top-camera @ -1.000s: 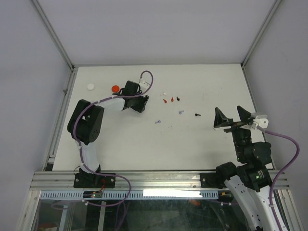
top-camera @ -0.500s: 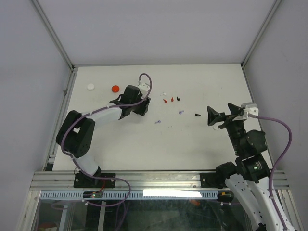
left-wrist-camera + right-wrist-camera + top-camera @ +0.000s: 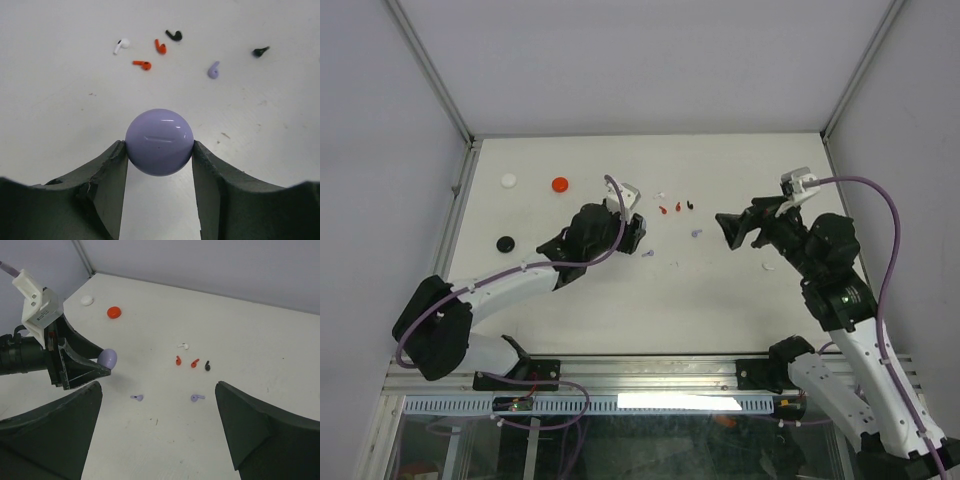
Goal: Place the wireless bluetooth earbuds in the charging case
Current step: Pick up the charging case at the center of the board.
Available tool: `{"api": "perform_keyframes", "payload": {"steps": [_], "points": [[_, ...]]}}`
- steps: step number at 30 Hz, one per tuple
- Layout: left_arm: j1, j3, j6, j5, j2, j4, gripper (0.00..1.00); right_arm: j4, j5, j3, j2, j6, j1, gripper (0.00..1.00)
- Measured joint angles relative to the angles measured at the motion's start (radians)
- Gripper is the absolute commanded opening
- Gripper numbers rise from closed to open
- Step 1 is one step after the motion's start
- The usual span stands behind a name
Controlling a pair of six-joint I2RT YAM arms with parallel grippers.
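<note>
My left gripper (image 3: pixel 159 146) is shut on a round lavender charging case (image 3: pixel 159 142) and holds it well above the table; the case also shows in the right wrist view (image 3: pixel 107 358). Beyond it lie tiny earbuds: white (image 3: pixel 120 45), two red (image 3: pixel 159 46) (image 3: pixel 143 64), two black (image 3: pixel 174 35) (image 3: pixel 260 51) and lavender (image 3: pixel 213 70). A second lavender earbud (image 3: pixel 137 397) lies near the left gripper (image 3: pixel 638 233). My right gripper (image 3: pixel 158 385) is open and empty, above the table right of the earbud cluster (image 3: pixel 677 207); in the top view (image 3: pixel 735 228) it hides one black earbud.
A white round case (image 3: pixel 508 180) and a red round case (image 3: pixel 559 184) sit at the back left, and a black round case (image 3: pixel 505 243) sits left of the left arm. A small white piece (image 3: pixel 768 267) lies under the right arm. Walls enclose the table.
My left arm has swung from beside the red case toward the table's middle, carrying the lavender case and uncovering the black case. My right gripper has moved left toward the earbuds.
</note>
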State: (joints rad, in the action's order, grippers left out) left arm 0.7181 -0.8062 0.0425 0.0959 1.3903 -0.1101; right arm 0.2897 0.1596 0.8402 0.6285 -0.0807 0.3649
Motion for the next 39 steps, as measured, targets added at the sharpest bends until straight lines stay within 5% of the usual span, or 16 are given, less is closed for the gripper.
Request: {"api": "perform_keyframes", "payload": {"steps": [17,26,39], "points": [[0.2,0.167,-0.01,0.047,-0.205,-0.266,0.29,0.051,0.434,0.175,0.44,-0.115,0.032,0.93],[0.257,0.174,-0.031,0.068,-0.209,-0.327,0.29,0.07,0.457,0.278,0.575,-0.178,0.143,0.71],[0.271,0.194,-0.035,0.089,-0.228,-0.355,0.3,0.119,0.409,0.288,0.644,-0.209,0.205,0.51]]}}
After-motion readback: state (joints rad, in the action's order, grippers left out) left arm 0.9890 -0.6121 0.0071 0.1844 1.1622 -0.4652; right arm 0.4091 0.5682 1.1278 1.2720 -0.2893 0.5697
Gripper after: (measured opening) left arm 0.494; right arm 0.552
